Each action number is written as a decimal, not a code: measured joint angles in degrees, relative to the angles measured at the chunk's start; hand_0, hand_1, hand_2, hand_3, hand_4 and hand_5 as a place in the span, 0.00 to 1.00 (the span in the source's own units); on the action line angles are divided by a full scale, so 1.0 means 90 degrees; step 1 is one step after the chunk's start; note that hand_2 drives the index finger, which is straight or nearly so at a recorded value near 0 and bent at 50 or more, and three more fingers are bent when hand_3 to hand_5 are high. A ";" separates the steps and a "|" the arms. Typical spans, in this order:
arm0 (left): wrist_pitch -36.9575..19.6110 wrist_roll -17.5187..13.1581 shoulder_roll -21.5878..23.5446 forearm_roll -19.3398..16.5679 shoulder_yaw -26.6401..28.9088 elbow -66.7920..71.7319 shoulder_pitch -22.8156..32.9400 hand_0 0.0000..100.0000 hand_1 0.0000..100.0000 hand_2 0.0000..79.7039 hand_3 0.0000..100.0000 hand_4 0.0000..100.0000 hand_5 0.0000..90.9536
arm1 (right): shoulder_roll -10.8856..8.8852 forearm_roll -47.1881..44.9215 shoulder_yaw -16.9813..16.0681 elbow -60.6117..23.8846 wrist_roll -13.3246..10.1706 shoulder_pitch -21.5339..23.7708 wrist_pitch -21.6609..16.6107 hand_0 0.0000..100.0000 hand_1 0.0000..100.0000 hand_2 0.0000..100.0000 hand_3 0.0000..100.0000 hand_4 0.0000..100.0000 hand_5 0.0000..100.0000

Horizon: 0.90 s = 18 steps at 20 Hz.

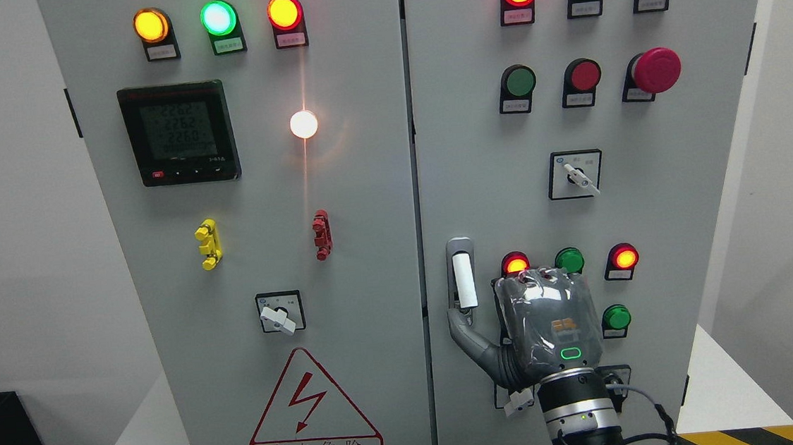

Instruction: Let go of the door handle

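Item: right hand point(550, 327), grey, film-wrapped, arm entering from the lower right, back of the hand to the camera; its fingers point(462, 322) appear loose and hold nothing, the thumb tip just under the white bar door handle in its grey metal recess point(463, 279) on the right-hand door of the grey steel control cabinet point(342, 255). Handling advice: draw the hand straight back from the panel, thumb clearing the handle first, keeping clear of the lit red indicator lamp point(515, 263) just above the knuckles. Left hand: out of view.
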 measured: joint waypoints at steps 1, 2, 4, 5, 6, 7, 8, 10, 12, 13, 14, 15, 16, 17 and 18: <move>0.0000 0.0000 0.0000 0.0000 0.0000 0.0000 0.0000 0.12 0.56 0.00 0.00 0.00 0.00 | 0.0000 0.0000 -0.0002 0.0005 0.0000 -0.0005 0.0000 0.30 0.19 0.95 1.00 0.92 0.99; 0.0000 0.0000 0.0000 0.0000 0.0000 0.0000 0.0000 0.12 0.56 0.00 0.00 0.00 0.00 | 0.0000 0.0000 -0.0004 0.0010 0.0001 -0.0010 0.0000 0.32 0.18 0.95 1.00 0.92 0.99; 0.0000 0.0000 0.0000 0.0000 0.0000 0.0001 0.0000 0.12 0.56 0.00 0.00 0.00 0.00 | 0.0000 0.0000 -0.0010 0.0015 0.0001 -0.0016 0.0001 0.32 0.19 0.95 1.00 0.92 0.99; 0.0000 0.0000 0.0000 0.0000 0.0000 0.0001 0.0000 0.12 0.56 0.00 0.00 0.00 0.00 | 0.0000 -0.0001 -0.0012 0.0020 0.0002 -0.0020 0.0001 0.32 0.19 0.95 1.00 0.92 0.99; 0.0000 0.0000 0.0000 0.0000 0.0000 0.0001 0.0000 0.12 0.56 0.00 0.00 0.00 0.00 | 0.0000 0.0000 -0.0014 0.0023 0.0002 -0.0026 0.0001 0.33 0.18 0.95 1.00 0.92 0.99; 0.0000 0.0000 0.0000 0.0000 0.0000 0.0001 0.0000 0.12 0.56 0.00 0.00 0.00 0.00 | 0.0000 -0.0001 -0.0016 0.0025 0.0002 -0.0032 0.0001 0.33 0.18 0.95 1.00 0.92 0.99; 0.0000 0.0000 0.0000 0.0000 0.0000 0.0001 0.0000 0.12 0.56 0.00 0.00 0.00 0.00 | 0.0001 -0.0001 -0.0018 0.0026 0.0003 -0.0039 0.0000 0.33 0.18 0.95 1.00 0.92 0.99; 0.0000 0.0000 0.0000 0.0000 0.0000 0.0001 0.0000 0.12 0.56 0.00 0.00 0.00 0.00 | 0.0002 -0.0001 -0.0022 0.0032 0.0003 -0.0045 0.0001 0.34 0.18 0.95 1.00 0.92 0.99; 0.0000 0.0000 0.0000 0.0000 0.0000 0.0001 0.0000 0.12 0.56 0.00 0.00 0.00 0.00 | 0.0002 -0.0001 -0.0024 0.0036 0.0005 -0.0052 0.0001 0.34 0.18 0.95 1.00 0.92 0.99; 0.0000 0.0001 0.0000 0.0000 0.0000 0.0001 0.0000 0.12 0.56 0.00 0.00 0.00 0.00 | 0.0003 -0.0001 -0.0025 0.0038 0.0005 -0.0055 0.0000 0.34 0.18 0.95 1.00 0.92 0.99; 0.0000 0.0000 0.0000 0.0000 0.0000 0.0001 0.0000 0.12 0.56 0.00 0.00 0.00 0.00 | 0.0003 -0.0001 -0.0025 0.0045 0.0005 -0.0058 0.0001 0.34 0.18 0.95 1.00 0.92 0.99; 0.0000 0.0001 0.0000 0.0000 0.0000 0.0001 0.0000 0.12 0.56 0.00 0.00 0.00 0.00 | 0.0004 -0.0001 -0.0026 0.0049 0.0005 -0.0061 0.0000 0.34 0.18 0.95 1.00 0.92 0.99; 0.0000 0.0000 0.0000 0.0000 0.0000 0.0001 0.0000 0.12 0.56 0.00 0.00 0.00 0.00 | 0.0004 -0.0001 -0.0027 0.0053 0.0005 -0.0065 0.0001 0.34 0.18 0.95 1.00 0.92 0.99; 0.0000 0.0001 0.0000 0.0000 0.0000 0.0002 0.0000 0.12 0.56 0.00 0.00 0.00 0.00 | 0.0004 -0.0001 -0.0028 0.0059 0.0005 -0.0071 0.0001 0.34 0.18 0.95 1.00 0.92 0.99; 0.0000 0.0001 0.0000 0.0000 0.0000 0.0002 0.0000 0.12 0.56 0.00 0.00 0.00 0.00 | 0.0005 -0.0001 -0.0030 0.0063 0.0006 -0.0078 0.0001 0.34 0.18 0.95 1.00 0.92 0.99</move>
